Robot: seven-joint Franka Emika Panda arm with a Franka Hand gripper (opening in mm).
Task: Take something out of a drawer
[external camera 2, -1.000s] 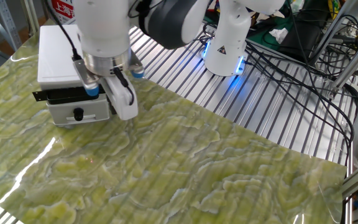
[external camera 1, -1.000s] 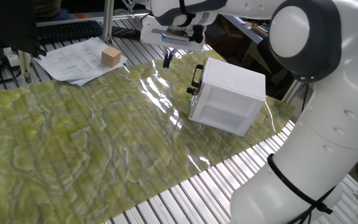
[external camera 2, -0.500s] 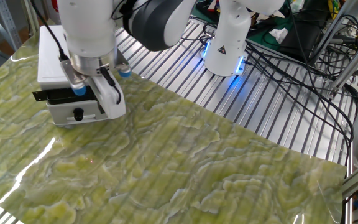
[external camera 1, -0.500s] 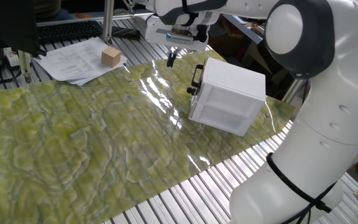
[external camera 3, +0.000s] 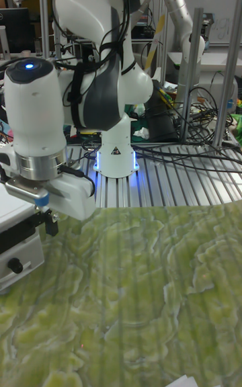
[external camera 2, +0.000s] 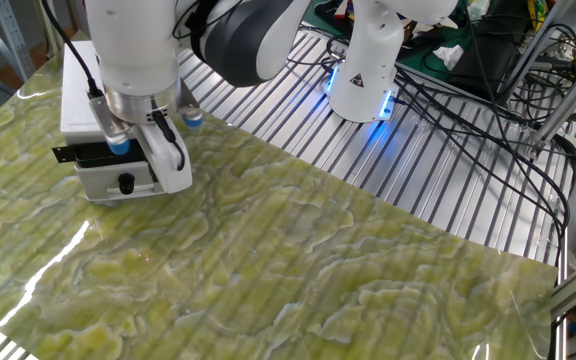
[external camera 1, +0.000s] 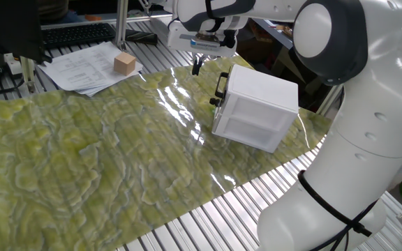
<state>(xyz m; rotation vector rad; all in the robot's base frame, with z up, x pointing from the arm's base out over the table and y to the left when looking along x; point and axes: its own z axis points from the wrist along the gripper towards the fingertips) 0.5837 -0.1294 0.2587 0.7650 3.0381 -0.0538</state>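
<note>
A green wavy mat point(external camera 1: 96, 160) is covering the table. The white cabinet point(external camera 1: 257, 108) is sitting on it, its drawer point(external camera 2: 103, 152) looking shut. The gripper point(external camera 1: 197, 65) is hanging just beside the black handle point(external camera 1: 221, 85); its jaws are shut. A tan block point(external camera 1: 124, 63) is resting on papers point(external camera 1: 89, 67), far from the cabinet. The small cube is showing.

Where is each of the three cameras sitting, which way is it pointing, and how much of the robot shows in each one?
One fixed view: high, beside the arm's base, looking across the green mat at the white cabinet; big arm links and the gripper show.
The other fixed view: high on the opposite side, facing the cabinet's drawer front and the robot's base.
Tall fixed view: low at mat level, facing the base; the whole arm shows.
Shared: all three show the gripper at the cabinet's front.
</note>
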